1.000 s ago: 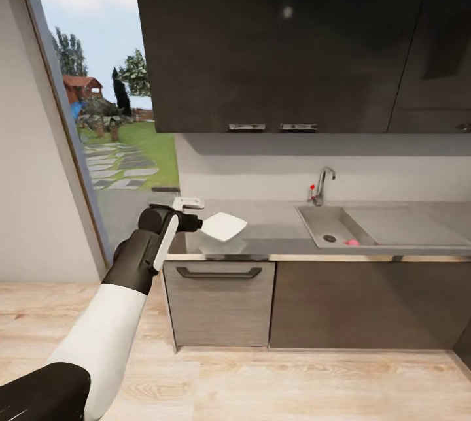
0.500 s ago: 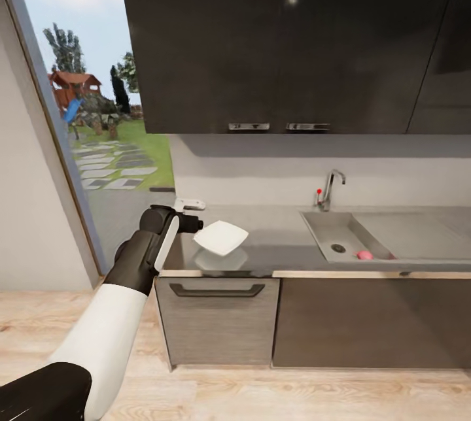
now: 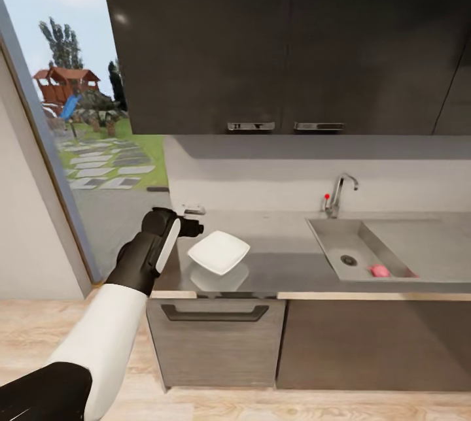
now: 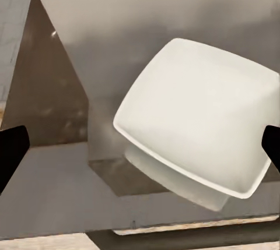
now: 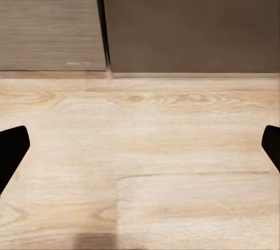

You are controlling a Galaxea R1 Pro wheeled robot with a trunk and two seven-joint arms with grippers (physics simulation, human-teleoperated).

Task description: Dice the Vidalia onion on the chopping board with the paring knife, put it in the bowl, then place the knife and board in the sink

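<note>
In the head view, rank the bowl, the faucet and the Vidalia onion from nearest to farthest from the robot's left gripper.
1. The bowl, white, just beside the left gripper, at the countertop's left end.
2. The faucet, behind the sink, well to the right.
3. The Vidalia onion, pink, inside the sink basin, farther right again.

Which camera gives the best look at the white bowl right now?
The left wrist view: the bowl is large there, its rim sharp and its reflection beneath it. The head view shows it smaller on the countertop. The right wrist view faces wooden floor.
</note>
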